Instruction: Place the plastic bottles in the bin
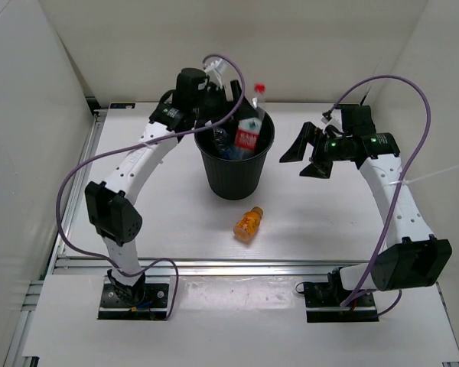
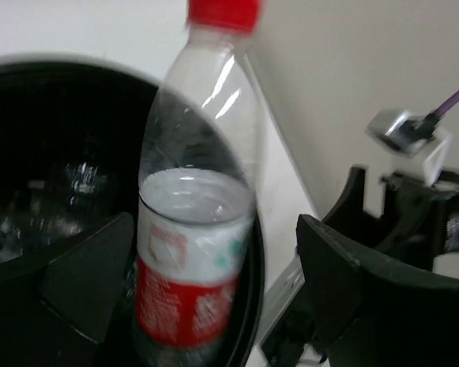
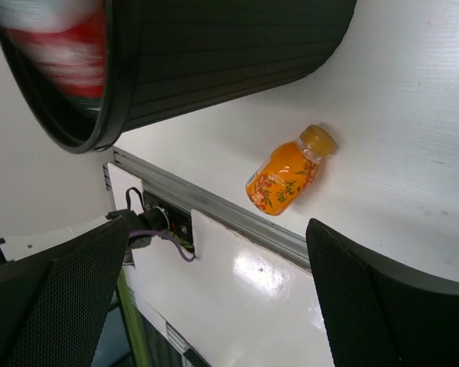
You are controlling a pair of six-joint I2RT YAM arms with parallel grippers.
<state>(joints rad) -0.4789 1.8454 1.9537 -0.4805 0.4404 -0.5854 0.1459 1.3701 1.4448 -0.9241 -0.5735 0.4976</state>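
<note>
The black bin point(image 1: 233, 177) stands at the table's middle back. A clear bottle with a red label and red cap point(image 1: 251, 130) leans upright inside it, its neck above the rim. Other clear bottles point(image 1: 220, 142) lie inside the bin. My left gripper point(image 1: 228, 93) hovers over the bin's back rim. In the left wrist view it is open point(image 2: 214, 229), the red-labelled bottle point(image 2: 190, 267) stands between its spread fingers, and a gap shows on the right side. The short orange bottle point(image 1: 249, 222) lies on the table in front of the bin. My right gripper point(image 1: 310, 157) hangs open to the bin's right.
An aluminium rail point(image 1: 229, 265) runs along the table's front edge. White walls close in the back and both sides. In the right wrist view the orange bottle point(image 3: 284, 174) lies below the bin point(image 3: 229, 61), beyond my open right gripper point(image 3: 218, 229).
</note>
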